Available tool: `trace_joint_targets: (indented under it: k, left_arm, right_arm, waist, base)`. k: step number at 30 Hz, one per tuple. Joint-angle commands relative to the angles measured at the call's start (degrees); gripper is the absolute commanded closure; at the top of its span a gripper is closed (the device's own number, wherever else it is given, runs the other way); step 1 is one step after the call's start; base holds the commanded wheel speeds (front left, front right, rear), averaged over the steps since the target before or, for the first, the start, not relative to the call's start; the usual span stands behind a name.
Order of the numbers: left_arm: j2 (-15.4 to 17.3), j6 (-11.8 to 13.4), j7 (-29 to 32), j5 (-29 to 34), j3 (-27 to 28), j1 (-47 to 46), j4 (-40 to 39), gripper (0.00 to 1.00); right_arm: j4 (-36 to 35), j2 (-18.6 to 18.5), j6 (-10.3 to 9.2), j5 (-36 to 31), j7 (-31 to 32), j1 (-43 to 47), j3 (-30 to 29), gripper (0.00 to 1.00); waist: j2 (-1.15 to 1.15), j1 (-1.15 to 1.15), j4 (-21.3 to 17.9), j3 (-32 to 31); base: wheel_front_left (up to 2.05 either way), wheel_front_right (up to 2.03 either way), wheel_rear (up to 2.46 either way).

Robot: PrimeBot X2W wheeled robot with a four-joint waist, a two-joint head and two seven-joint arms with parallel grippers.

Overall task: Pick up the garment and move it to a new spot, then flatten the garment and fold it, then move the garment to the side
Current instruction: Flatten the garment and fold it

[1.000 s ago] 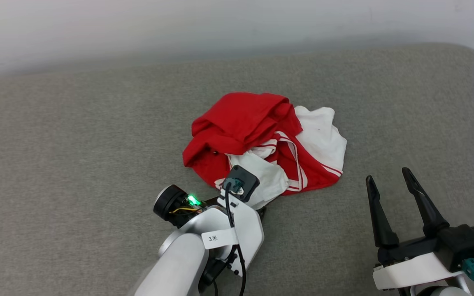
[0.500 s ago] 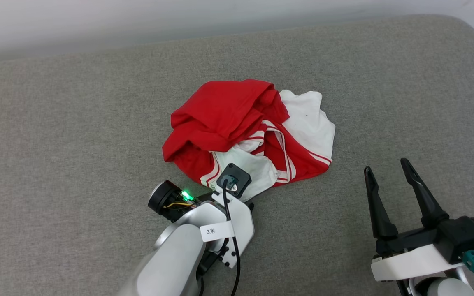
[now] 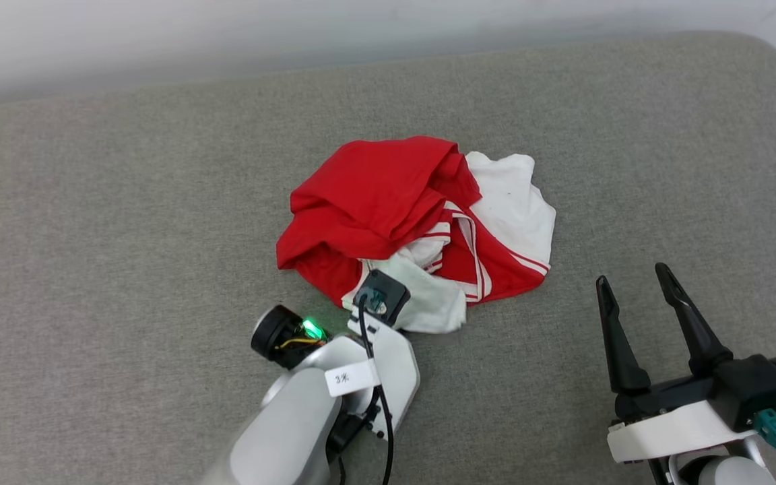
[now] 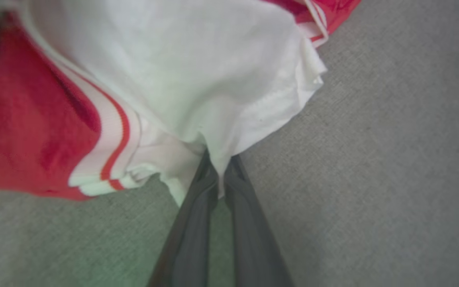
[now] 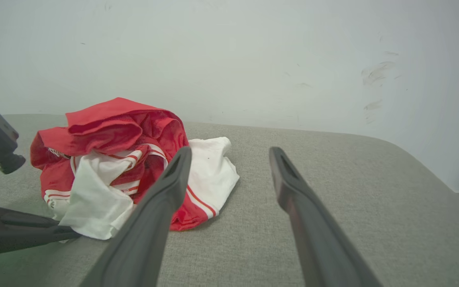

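Jaws of the left gripper (image 4: 220, 165) clench the garment's (image 3: 374, 195) white edge, the right gripper's (image 3: 632, 273) gape empty; cloth looks light, limp, best held by edges.

The left claw (image 4: 219, 163) is pinched closed on a white fold at the garment's (image 3: 388, 195) near edge, its two dark fingers (image 4: 189, 239) pressed together with cloth between the tips. Its pale forearm (image 3: 294, 431) slants up toward the garment from the near side, the wrist (image 3: 381, 357) low and just beside the cloth. The right claw (image 3: 630, 283) sits well to the garment's right, apart from it, its prongs spread wide and pointing away from the robot.
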Motion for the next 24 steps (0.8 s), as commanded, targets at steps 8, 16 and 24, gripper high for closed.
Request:
trace_joint_targets:
  k: [8, 16, 24]
  left_arm:
    - [-0.60, -0.51, -5.04, -13.74, 0.05, 5.11, -8.09, 1.00]
    - [-0.59, 2.17, -6.59, -24.82, 5.79, 7.32, -21.08, 1.00]
    - [0.87, 10.63, -6.21, -34.70, 19.46, 9.81, -24.30, 1.00]
  right_arm:
    - [1.69, 0.09, -0.06, -0.40, -0.12, 2.56, -0.95, 0.00]
    - [2.26, 0.10, -0.06, -0.21, -0.12, 4.66, -1.75, 0.00]
    - [2.14, 0.10, -0.06, 0.12, -0.11, 4.92, -1.12, 0.00]
  waist:
    - [0.00, 0.00, 2.97, -6.68]
    - [0.00, 0.00, 5.86, -10.61]
    - [0.00, 0.00, 7.07, -10.26]
  base:
    - [0.00, 0.00, 0.00]
    - [0.00, 0.00, 0.00]
    - [0.00, 0.00, 0.00]
